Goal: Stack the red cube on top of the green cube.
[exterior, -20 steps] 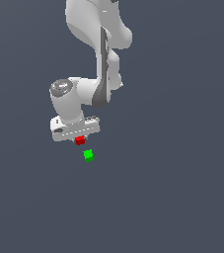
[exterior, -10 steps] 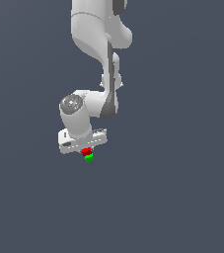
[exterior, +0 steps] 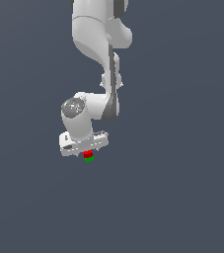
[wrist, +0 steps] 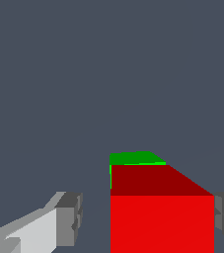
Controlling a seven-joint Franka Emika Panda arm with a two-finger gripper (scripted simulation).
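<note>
While the white claw hangs low, we see the small bright red cube atop the small bright green cube.
Claw fingers spread, a gap showing beside the red cube.

Surroundings: a plain worktop of uniform dark slate grey.
The same flat, unmarked grey surface fills both the exterior view and the wrist view; no edge, seam or texture can be made out.
</note>
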